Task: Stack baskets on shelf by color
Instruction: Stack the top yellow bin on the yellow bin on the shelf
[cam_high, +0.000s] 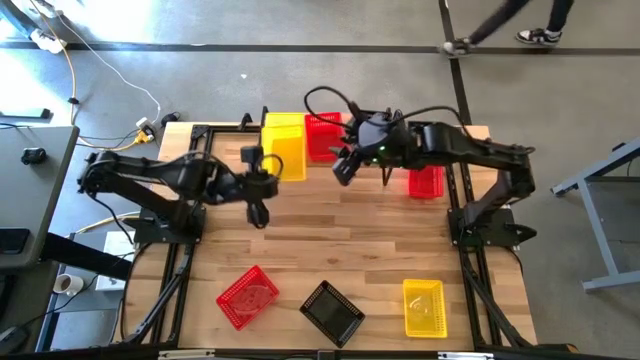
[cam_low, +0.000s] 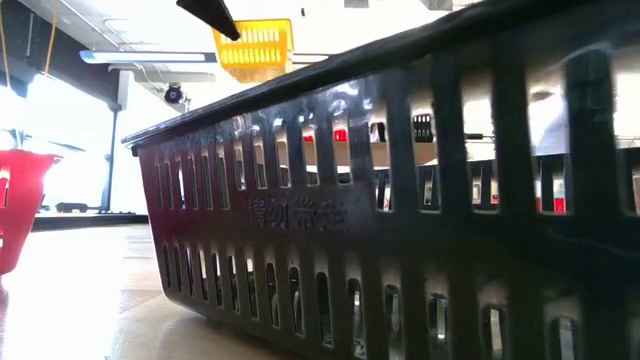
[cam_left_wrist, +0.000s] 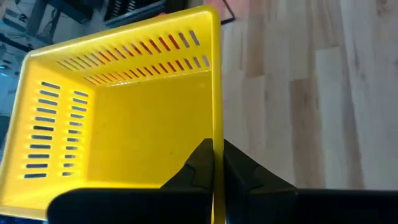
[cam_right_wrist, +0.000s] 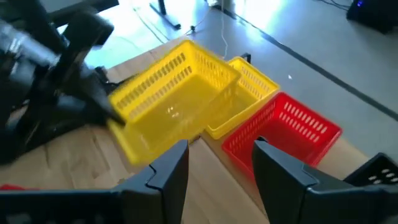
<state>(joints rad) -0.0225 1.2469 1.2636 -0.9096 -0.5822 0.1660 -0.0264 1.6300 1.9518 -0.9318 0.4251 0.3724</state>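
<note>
My left gripper (cam_high: 270, 168) is shut on a yellow basket (cam_left_wrist: 118, 118), holding it in the air above another yellow basket (cam_right_wrist: 252, 81) at the table's far edge. A red basket (cam_right_wrist: 286, 130) stands beside that one. Baskets and arms hide the shelf. My right gripper (cam_right_wrist: 221, 168) hangs open with nothing between its fingers, just right of the lifted basket. A second red basket (cam_high: 426, 182) sits under the right arm. A red (cam_high: 247, 296), a black (cam_high: 332, 311) and a yellow basket (cam_high: 423, 306) rest on their bottoms near the front edge. My left gripper pinches the rim of one side wall (cam_left_wrist: 216, 134) of the yellow basket, near a corner, with one finger inside the basket and one outside. The fingers come from the table's left, slanting down. The basket is lifted clear, open side up and a little tilted.
The black basket (cam_low: 400, 200) fills most of the low view. Bare wood lies between the far baskets and the near row. A person's legs (cam_high: 500, 25) cross the floor beyond the table. Cables lie on the floor at the far left.
</note>
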